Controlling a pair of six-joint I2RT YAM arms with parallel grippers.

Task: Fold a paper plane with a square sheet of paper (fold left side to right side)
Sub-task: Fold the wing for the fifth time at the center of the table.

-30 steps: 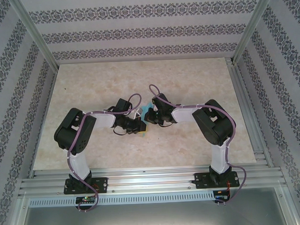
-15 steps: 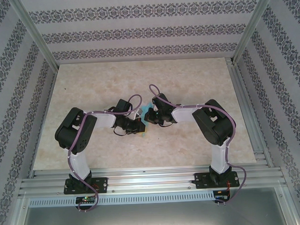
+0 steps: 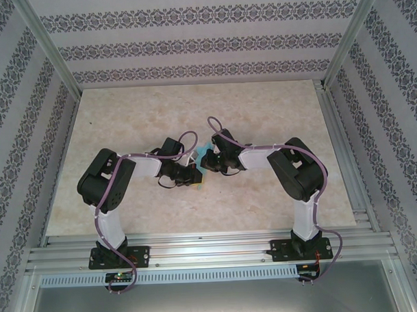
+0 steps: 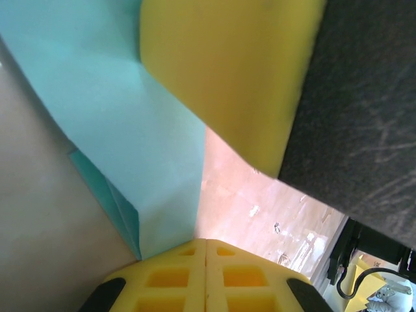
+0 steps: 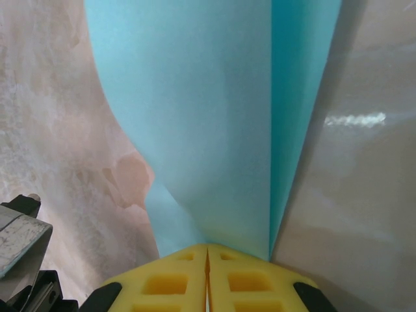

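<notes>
Marbled bench (image 3: 262,113), patterned walls around it: at its middle the folded blue paper (image 5: 195,97) is pinched from both sides, judged to keep the layers aligned for creasing. Jaws of the left gripper (image 4: 206,260) and right gripper (image 5: 207,260) are closed on its edges. Both arms are bent inward, wrists nearly meeting.

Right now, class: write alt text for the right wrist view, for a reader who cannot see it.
The right gripper is shut on the light-blue paper, which fans upward from its yellow pads with a straight crease right of centre. Pale marbled table lies either side.
</notes>
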